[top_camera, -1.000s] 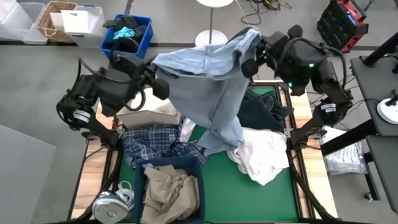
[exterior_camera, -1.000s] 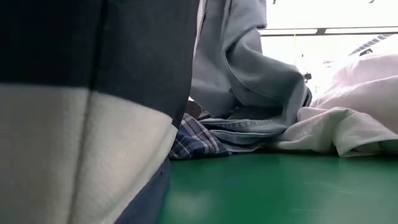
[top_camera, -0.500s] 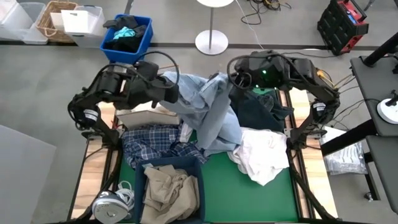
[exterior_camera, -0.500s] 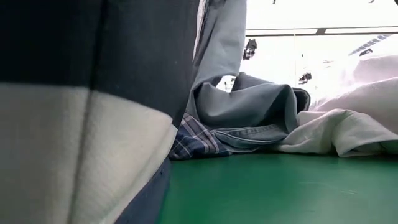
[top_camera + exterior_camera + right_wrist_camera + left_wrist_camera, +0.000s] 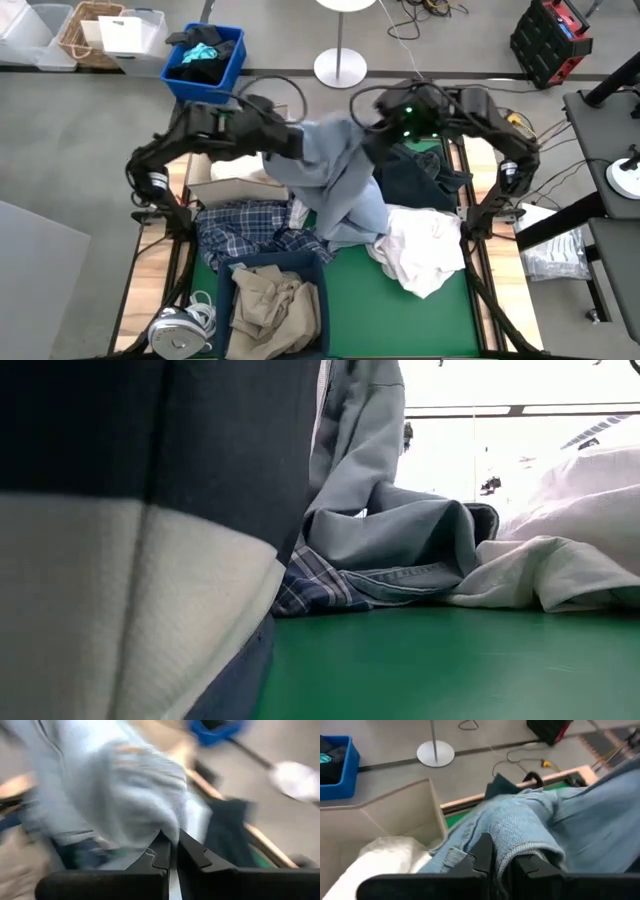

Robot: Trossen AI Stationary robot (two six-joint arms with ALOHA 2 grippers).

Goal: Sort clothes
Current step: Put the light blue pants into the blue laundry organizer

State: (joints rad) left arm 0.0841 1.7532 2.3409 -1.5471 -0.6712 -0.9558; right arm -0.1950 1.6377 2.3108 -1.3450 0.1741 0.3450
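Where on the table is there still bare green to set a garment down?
One free patch: green mat between the navy bin of tan trousers and the white shirt. Behind that it is crowded: plaid shirt, dark navy piece, and denim gripped by both the left gripper and right gripper.

The high view looks straight down over the whole green-topped desk (image 5: 370, 300). The low view sits at desk level, close behind a dark navy and white fabric wall (image 5: 130, 560), facing across the green surface. Each wrist view peers closely past its own fingers. All four share the light blue denim garment (image 5: 335, 175).
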